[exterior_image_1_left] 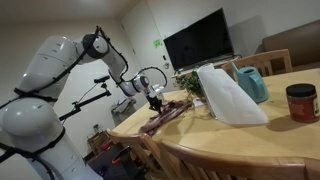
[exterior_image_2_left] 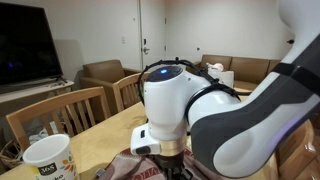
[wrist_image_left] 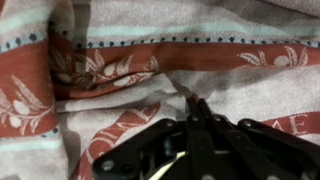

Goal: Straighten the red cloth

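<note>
The red cloth (exterior_image_1_left: pixel 166 117) lies crumpled at the near end of the wooden table (exterior_image_1_left: pixel 250 140). It is red and grey with an olive-branch print and teal stripes, and it fills the wrist view (wrist_image_left: pixel 150 60). My gripper (exterior_image_1_left: pixel 155 103) is down on the cloth. In the wrist view its fingers (wrist_image_left: pixel 193 100) are pressed together with a small fold of the cloth pinched at their tips. In an exterior view the arm's wrist hides most of the cloth (exterior_image_2_left: pixel 128 167), and only an edge shows.
A white bag (exterior_image_1_left: pixel 228 95), a teal jug (exterior_image_1_left: pixel 252 83), a black-lidded jar (exterior_image_1_left: pixel 300 102) and a plant (exterior_image_1_left: pixel 188 82) stand further along the table. A white tub (exterior_image_2_left: pixel 48 158) sits at the table edge. Wooden chairs (exterior_image_2_left: pixel 60 110) surround the table.
</note>
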You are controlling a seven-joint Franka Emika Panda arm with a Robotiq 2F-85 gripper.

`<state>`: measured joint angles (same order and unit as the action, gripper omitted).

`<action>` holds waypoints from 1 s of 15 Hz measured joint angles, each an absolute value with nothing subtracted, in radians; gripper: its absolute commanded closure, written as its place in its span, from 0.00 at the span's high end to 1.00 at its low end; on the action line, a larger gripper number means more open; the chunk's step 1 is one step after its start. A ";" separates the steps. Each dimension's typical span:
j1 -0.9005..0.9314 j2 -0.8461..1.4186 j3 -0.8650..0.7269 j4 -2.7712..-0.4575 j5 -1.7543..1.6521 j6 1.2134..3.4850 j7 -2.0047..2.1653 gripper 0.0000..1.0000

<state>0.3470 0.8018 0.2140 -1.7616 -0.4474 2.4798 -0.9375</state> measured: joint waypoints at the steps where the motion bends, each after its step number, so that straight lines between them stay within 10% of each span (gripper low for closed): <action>1: 0.355 0.801 0.214 -1.758 -0.455 2.476 -0.937 0.01; 15: 0.455 0.799 0.219 -1.629 -0.489 2.335 -0.939 0.01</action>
<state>0.4550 0.7992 0.2190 -1.6289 -0.4892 2.3346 -0.9392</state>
